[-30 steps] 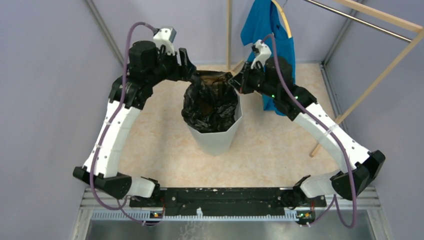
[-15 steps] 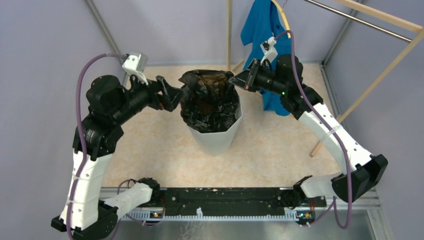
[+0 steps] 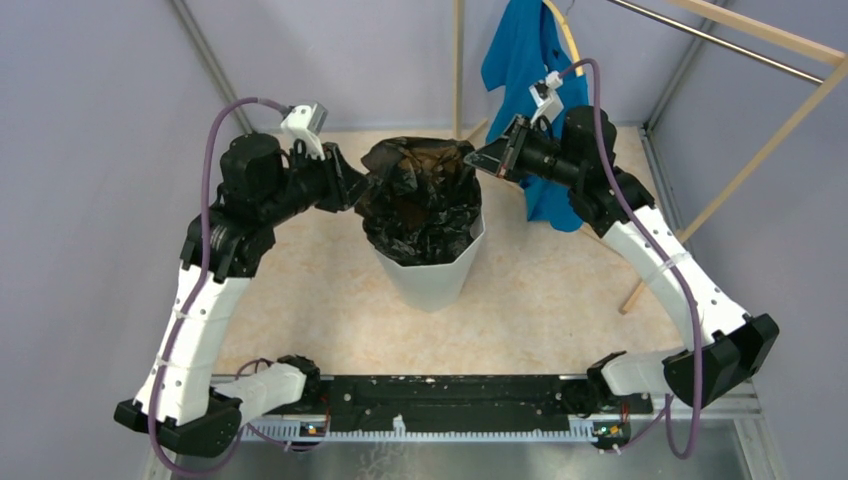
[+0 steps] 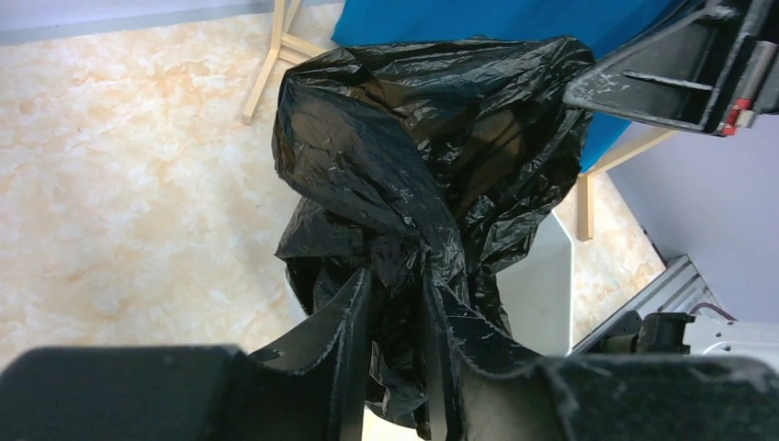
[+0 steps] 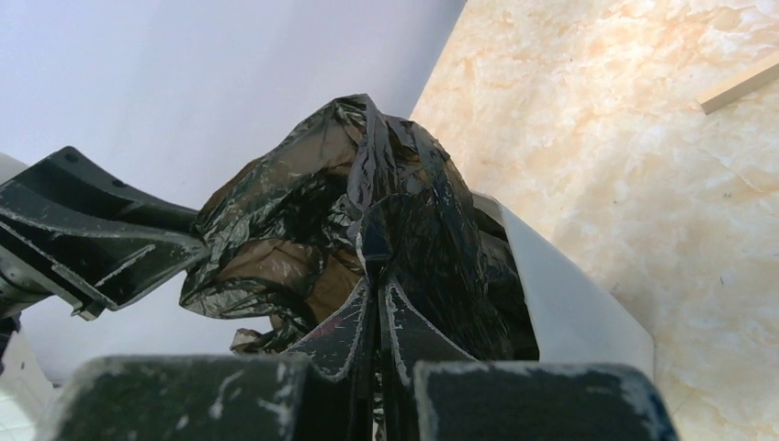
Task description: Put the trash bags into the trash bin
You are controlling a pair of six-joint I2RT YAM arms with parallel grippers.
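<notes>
The crinkled black trash bag (image 3: 420,195) sits with its lower part inside the white faceted trash bin (image 3: 432,275), and its upper part rises above the rim. My left gripper (image 3: 358,190) is at the bag's left side. In the left wrist view its jaws (image 4: 397,285) are closing on a bunched fold of the trash bag (image 4: 432,138). My right gripper (image 3: 472,157) holds the bag's far right edge. In the right wrist view its fingers (image 5: 377,285) are pressed together on thin film of the trash bag (image 5: 367,202), above the bin (image 5: 560,303).
A blue T-shirt (image 3: 535,60) hangs on a wooden rack (image 3: 740,170) behind my right arm. A wooden post (image 3: 457,60) stands just behind the bin. Grey walls close in the marbled floor (image 3: 300,300) on the left, back and right.
My left arm swung out to the left with its jaws wide, then came back to the bag's left side and began closing on a fold. The right gripper kept its hold and rose slightly.
</notes>
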